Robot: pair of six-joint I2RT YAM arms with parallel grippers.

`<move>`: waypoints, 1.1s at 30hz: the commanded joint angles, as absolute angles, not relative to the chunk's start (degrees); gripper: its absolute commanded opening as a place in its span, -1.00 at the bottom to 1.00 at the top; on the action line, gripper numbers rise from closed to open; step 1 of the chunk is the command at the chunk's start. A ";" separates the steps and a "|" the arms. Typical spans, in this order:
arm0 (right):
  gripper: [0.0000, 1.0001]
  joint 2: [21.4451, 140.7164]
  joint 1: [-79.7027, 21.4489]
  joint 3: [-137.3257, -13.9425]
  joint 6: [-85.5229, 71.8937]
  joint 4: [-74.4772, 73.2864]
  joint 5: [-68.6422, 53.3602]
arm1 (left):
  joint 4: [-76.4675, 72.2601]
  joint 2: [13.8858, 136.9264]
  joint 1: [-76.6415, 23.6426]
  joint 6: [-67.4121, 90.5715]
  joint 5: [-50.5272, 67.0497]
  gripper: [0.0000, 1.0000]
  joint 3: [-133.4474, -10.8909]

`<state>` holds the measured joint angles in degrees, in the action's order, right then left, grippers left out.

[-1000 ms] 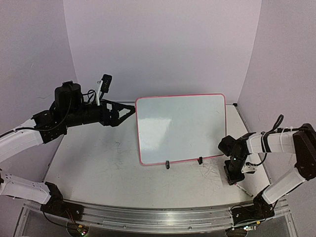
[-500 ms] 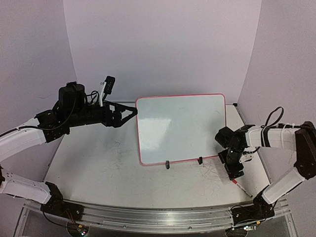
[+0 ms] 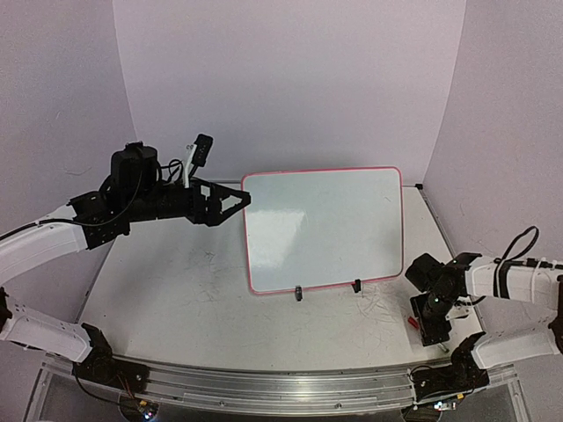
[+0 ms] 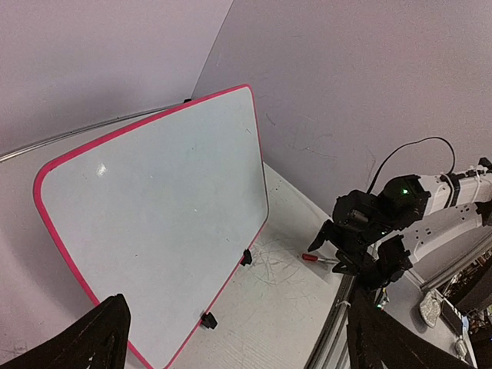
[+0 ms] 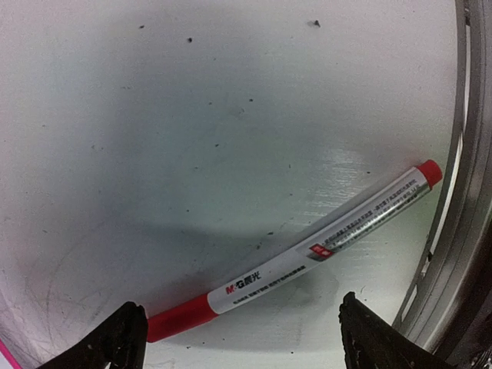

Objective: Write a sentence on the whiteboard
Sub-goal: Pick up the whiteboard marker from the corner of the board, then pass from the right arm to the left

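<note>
The whiteboard point(image 3: 321, 229) stands tilted back on its 2 black clip feet point(image 3: 299, 293) near the middle of the bench point(image 3: 176, 299). Its face is bare, with no sentence on it yet.

Just off the whiteboard's near right corner the right hand point(image 3: 433, 327) hangs low over a marker point(image 5: 300, 265). Its fingers point(image 5: 127, 338) are spread wide and pinch nothing. The marker lies flat on the bench at a slant to the line between them. Its long red end lies close to 1 finger, and the barrel runs away from the whiteboard toward the bench's metal rail.

At the whiteboard's upper left corner the left hand point(image 3: 239, 199) floats, also spread and empty, not touching the red rim.

The step in hand looks to be picking up the marker. To do it well, I would turn the wrist so the fingers close square across the white barrel rather than along it. The hand should centre over the printed middle, drop until the tips nearly meet the bench, then close gently. A skewed pinch would likely roll the marker toward the rail. The long red end looks like a cap. If so, it must come off before writing, and the free left hand could pull it or steady the whiteboard.
</note>
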<state>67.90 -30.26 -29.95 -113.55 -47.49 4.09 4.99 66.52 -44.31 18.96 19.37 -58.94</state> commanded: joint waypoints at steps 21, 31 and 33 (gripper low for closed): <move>-0.53 84.71 -29.25 -39.94 -119.39 -45.86 5.13 | 5.02 64.09 -44.39 18.45 19.03 0.99 -61.79; -1.00 87.11 -29.54 -40.44 -108.55 -45.57 3.64 | 6.54 63.57 -44.38 18.59 15.72 0.99 -62.52; -1.00 85.12 -29.96 -39.50 -106.18 -46.72 4.94 | 6.80 63.34 -44.38 19.08 14.02 0.99 -62.70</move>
<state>86.25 -29.33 -41.35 -111.19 -46.06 4.57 6.38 65.34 -44.31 19.04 17.55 -58.95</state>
